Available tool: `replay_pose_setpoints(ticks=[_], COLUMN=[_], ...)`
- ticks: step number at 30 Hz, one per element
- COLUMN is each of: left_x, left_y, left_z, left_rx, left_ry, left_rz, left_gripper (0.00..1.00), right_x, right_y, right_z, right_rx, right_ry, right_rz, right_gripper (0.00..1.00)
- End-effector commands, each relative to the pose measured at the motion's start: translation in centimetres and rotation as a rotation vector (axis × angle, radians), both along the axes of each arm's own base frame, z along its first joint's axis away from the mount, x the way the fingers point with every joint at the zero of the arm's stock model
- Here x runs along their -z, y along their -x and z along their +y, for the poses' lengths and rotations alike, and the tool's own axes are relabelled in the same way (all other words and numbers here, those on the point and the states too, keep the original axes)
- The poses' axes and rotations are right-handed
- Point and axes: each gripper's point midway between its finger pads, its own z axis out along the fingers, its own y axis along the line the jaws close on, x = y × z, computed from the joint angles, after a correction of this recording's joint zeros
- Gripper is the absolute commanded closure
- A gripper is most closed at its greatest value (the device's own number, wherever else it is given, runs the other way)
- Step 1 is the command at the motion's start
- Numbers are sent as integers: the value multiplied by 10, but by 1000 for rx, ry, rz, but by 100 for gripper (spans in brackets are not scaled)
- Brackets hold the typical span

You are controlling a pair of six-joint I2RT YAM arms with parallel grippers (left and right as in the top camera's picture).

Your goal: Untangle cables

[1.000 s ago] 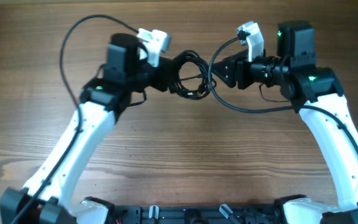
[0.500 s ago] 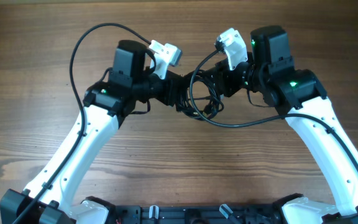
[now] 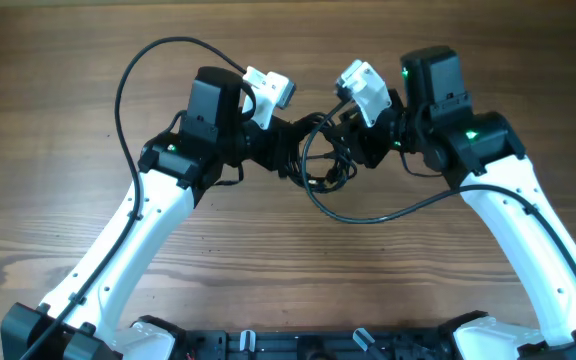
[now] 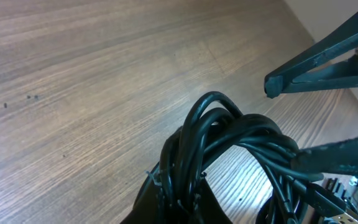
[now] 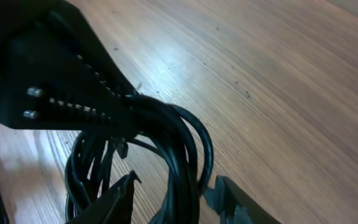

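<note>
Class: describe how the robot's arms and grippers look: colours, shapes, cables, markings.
Both the left arm and right arm have white curved links, black boxy joints, with green lights on the right arm only. Each wrist carries a white camera block and a looping black cable. The fingers are black tapered wedges.

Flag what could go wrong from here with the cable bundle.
1. The right gripper straddles, jaws open, several strands of the bundle of thin black cables; closing may catch more than one and tighten the tangle.
2. The left gripper clamps the whole bundle, so strands may not slide free.
3. The right arm's thick black cable loop lies close and might snag.
</note>
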Motion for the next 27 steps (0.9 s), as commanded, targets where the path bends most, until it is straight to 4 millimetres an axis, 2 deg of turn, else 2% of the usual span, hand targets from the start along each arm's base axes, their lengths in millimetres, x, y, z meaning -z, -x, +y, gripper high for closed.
replay_pose_setpoints(ticks=[1, 5, 10, 12, 15, 18, 21, 22, 27], left_x=[-7, -9, -9, -9, -9, -9, -9, -8, 0], left_y=[8, 11, 10, 10, 10, 10, 10, 7, -11], left_z=[-8, -11, -11, -11, -11, -11, -11, -9, 9], left_rx=[43, 60, 59, 60, 59, 59, 52, 14, -246], left_ry=[48, 63, 63, 63, 65, 65, 68, 71, 75], left_rz=[26, 34, 34, 34, 31, 30, 38, 58, 171], left_gripper=[96, 96, 96, 96, 96, 89, 79, 75, 75], right_x=[6, 20, 25, 24, 24, 24, 31, 33, 39], right_y=[-3, -8, -8, -10, -11, -12, -20, -23, -29], right_z=[10, 13, 15, 16, 16, 14, 3, -1, -14], right_rx=[-76, -83, -71, -40, 37, 123, 316, 383, 583], right_ry=[-7, -4, -17, -33, -73, -104, -116, -118, -142], right_rz=[-14, 23, 57, 81, 152, 219, 317, 344, 427], right_gripper=[59, 71, 84, 96, 96, 96, 96, 96, 96])
